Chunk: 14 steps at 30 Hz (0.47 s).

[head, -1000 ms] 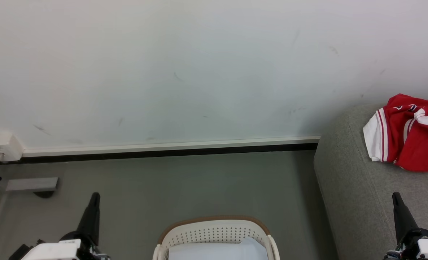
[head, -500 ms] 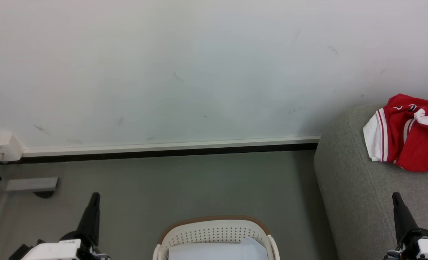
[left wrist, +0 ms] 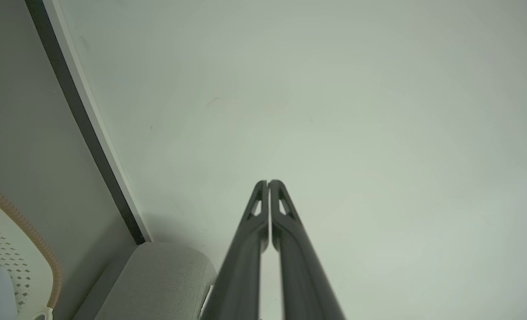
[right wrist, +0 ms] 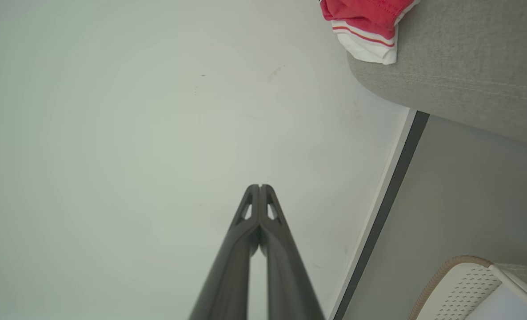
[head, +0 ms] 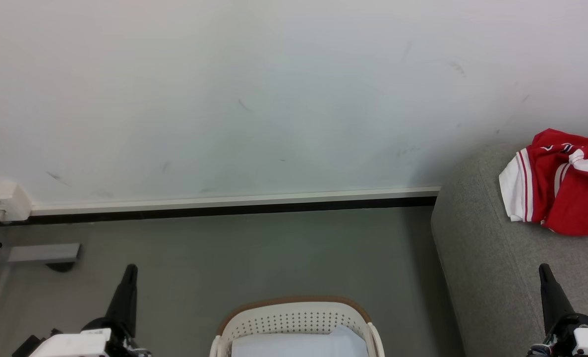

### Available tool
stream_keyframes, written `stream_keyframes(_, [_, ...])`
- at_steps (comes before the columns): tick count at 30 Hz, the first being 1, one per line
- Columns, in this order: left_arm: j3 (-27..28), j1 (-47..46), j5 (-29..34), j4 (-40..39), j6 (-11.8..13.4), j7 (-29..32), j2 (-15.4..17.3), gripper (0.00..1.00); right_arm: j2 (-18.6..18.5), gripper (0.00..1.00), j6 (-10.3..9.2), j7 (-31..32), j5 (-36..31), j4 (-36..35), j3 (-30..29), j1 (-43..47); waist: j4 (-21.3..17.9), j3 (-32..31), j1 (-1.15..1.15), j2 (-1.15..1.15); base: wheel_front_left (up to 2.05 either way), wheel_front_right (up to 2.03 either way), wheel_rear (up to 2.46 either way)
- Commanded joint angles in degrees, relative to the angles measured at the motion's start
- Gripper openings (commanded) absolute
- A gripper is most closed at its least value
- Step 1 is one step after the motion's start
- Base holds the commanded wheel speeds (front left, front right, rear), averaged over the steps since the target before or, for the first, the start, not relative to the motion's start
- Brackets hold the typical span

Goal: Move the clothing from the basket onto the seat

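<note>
Nearest the camera, the left pincer (head: 130, 270) and the right pincer (head: 543, 268) rise from the lower corners of the head view. Each has its two dark fingers pressed together and nothing between them. The left one hangs over the floor (head: 274, 253), and the right one is over the front of the seat (head: 482, 258).

Between them stands the white perforated basket (head: 294, 321) with its brown rim band, cut off by the bottom edge of the head view. The part that shows holds a pale bluish-white thing (head: 294, 344) of unclear kind and no red fabric.

To the right and farther back, the red-and-white sports garment (head: 566, 188) lies crumpled on the grey seat near its rear corner, with one white hem hanging slightly over the edge in the right wrist view. Its place suggests the task is largely or wholly done.

The fabric looks thin, light, soft and rather slippery. A hold would probably be safest on a bunched fold or the thicker striped trim, pinched fully so it does not slide out.

Little stands in the way, since open floor separates the basket from the seat's rounded side. Beyond are the skirting board (head: 234, 201) and the plain wall (head: 274, 99), with a small white box (head: 1, 201) and a grey bracket (head: 43, 253) far to the left.
</note>
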Motion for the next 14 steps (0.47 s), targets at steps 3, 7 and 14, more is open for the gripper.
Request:
stream_keyframes(3, [0.14, -0.41, -0.79, -0.14, -0.36, 0.22, 0.12, 0.0, -0.42, 0.0, -0.13, 0.16, 0.11, -0.28, -0.19, -0.73, 0.0, 0.0, 0.0, 0.0, 0.0, 0.0, 0.0])
stream_keyframes(7, [0.14, -0.41, -0.79, -0.14, -0.36, 0.22, 0.12, 0.0, -0.42, 0.0, -0.13, 0.16, 0.11, -0.28, -0.19, -0.73, 0.0, 0.0, 0.0, 0.0, 0.0, 0.0, 0.0])
stream_keyframes(14, [0.14, -0.4, -0.79, -0.14, -0.36, 0.22, 0.12, 0.0, -0.42, 0.0, -0.12, 0.16, 0.11, -0.29, -0.18, -0.73, 0.0, 0.0, 0.0, 0.0, 0.0, 0.0, 0.0])
